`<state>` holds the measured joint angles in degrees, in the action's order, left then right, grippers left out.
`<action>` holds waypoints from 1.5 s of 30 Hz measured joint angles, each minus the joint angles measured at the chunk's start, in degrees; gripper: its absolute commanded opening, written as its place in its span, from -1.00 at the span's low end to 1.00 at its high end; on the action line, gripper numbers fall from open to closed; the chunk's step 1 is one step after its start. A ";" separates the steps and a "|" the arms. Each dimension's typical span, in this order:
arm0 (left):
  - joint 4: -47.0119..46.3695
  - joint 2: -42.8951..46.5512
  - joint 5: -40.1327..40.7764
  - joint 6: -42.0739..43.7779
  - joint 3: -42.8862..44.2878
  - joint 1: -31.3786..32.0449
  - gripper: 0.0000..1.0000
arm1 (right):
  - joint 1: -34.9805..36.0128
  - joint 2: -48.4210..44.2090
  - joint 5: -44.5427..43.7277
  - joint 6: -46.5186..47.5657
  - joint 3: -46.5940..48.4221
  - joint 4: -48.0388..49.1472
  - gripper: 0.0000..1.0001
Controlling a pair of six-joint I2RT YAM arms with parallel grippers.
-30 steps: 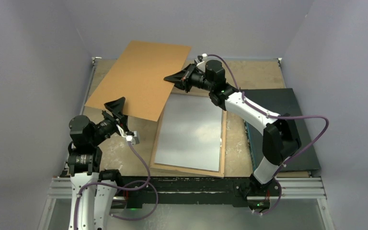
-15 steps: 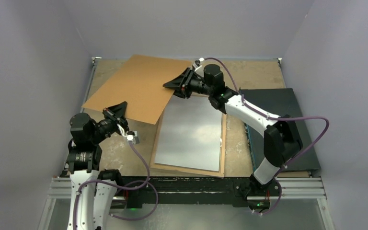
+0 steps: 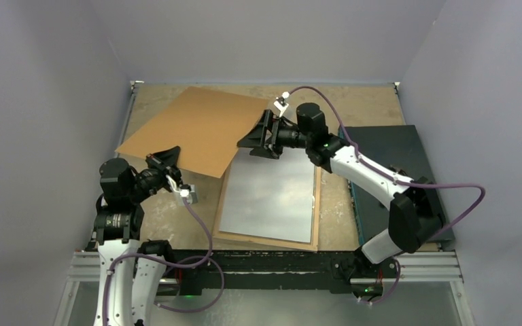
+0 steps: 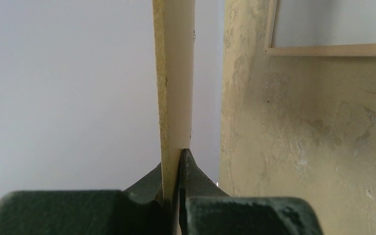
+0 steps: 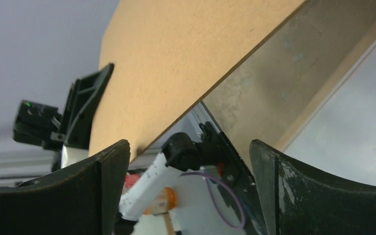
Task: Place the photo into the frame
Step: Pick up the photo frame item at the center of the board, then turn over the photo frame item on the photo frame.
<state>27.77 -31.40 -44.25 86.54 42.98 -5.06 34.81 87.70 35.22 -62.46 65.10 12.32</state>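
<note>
Worn tan bench [image 3: 160,227], grey walls. Near left: left fingers [image 4: 196,181] clamped on middle of near edge of brown backing board [image 3: 190,132], which tilts up toward far left. Centre: frame [image 3: 265,240] flat, wood back up, pale sheet [image 3: 272,190] inside; photo's white back or clear sheet, cannot tell. Farther: right fingers [image 5: 103,176] wide apart at board's right edge, gripping nothing. Risk: one-handed hold lets board sag or swing, scraping frame and shifting sheet.
</note>
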 measured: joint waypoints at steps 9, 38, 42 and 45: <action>8.72 -2.10 -0.11 4.85 5.62 0.00 -1.00 | -0.33 -7.10 -1.09 30.97 3.17 -16.52 0.98; 25.62 -5.73 -3.58 17.20 13.94 0.00 -1.00 | 23.45 -21.18 -30.10 97.77 -12.15 0.35 0.65; 26.10 -5.73 -4.02 17.62 13.94 0.00 -1.00 | 24.68 -19.15 -33.53 101.04 -12.15 3.02 0.47; 25.92 -5.73 -4.37 17.64 13.94 0.00 -1.00 | 25.77 -16.11 -36.00 103.32 -12.13 4.17 0.41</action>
<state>53.69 -37.12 -48.62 104.18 56.93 -5.06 60.58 71.59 -0.78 40.86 52.97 16.49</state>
